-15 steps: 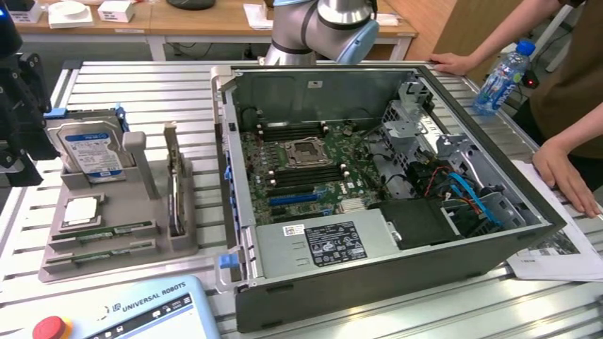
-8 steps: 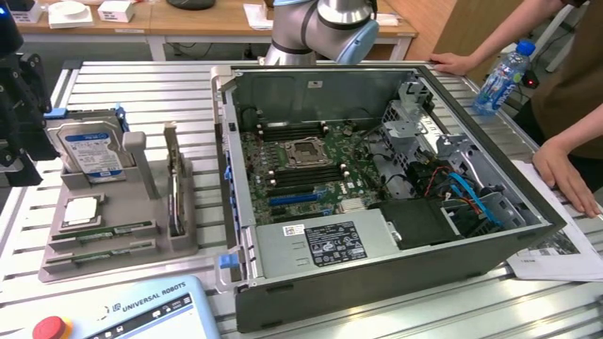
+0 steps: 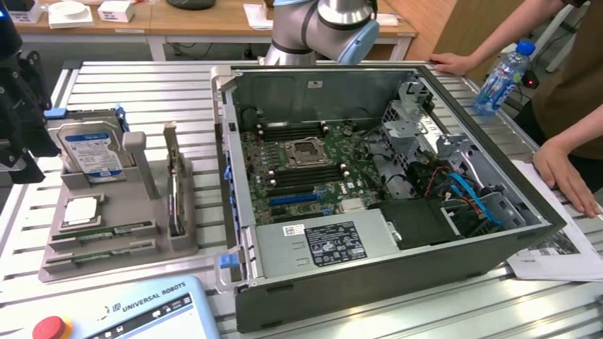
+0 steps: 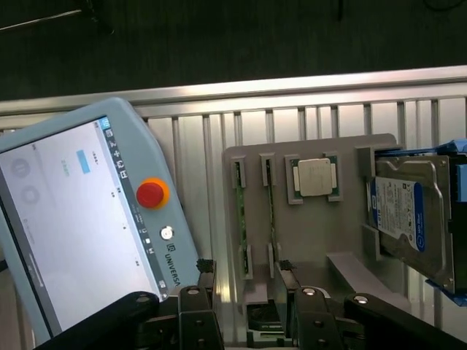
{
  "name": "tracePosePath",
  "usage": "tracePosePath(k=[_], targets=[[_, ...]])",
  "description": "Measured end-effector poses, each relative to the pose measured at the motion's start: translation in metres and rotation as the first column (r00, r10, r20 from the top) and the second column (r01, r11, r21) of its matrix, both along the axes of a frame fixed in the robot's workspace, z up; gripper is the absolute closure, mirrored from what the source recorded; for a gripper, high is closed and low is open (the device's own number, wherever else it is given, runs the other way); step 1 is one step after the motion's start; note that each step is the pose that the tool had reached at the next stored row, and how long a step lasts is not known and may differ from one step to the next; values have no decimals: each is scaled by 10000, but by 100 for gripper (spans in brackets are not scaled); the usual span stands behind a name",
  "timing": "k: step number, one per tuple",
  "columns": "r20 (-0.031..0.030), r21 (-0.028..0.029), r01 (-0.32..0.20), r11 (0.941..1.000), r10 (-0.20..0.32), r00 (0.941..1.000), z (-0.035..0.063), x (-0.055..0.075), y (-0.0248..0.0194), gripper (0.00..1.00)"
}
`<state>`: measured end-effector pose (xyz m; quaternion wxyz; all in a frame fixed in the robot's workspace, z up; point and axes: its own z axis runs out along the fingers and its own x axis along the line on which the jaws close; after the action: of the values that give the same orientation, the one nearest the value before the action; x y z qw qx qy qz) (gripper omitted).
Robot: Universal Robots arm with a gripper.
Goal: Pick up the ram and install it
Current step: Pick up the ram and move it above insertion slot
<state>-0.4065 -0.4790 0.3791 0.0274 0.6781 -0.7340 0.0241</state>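
Two green ram sticks (image 3: 106, 232) stand on edge in slots at the near end of a grey holder tray (image 3: 127, 212), at the exterior view's left. In the wrist view the ram (image 4: 239, 211) appears as thin green strips seen from above. My gripper (image 3: 21, 159) hangs dark at the exterior view's left edge, above and beside the tray, apart from the sticks. The wrist view has the gripper (image 4: 246, 292) open, its two black fingers (image 4: 206, 284) straddling the tray's end with nothing between them. The open computer case (image 3: 377, 191) lies at centre with its motherboard (image 3: 301, 162) exposed.
On the tray also sit a silver processor chip (image 4: 315, 177), a hard drive (image 3: 92, 152) and an upright card (image 3: 171, 183). A teach pendant (image 3: 113, 311) lies near the tray. A person's hands (image 3: 565, 176) rest right of the case, by a water bottle (image 3: 504, 74).
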Motion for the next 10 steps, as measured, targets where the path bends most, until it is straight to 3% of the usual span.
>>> tracePosePath(k=[6,8,10], targets=[[-1,318,1,9995,-1,10000,0,0,-27,55],[-1,379,0,9993,0,10000,0,0,-32,55],[0,382,1,9993,-1,10000,0,0,-32,55]])
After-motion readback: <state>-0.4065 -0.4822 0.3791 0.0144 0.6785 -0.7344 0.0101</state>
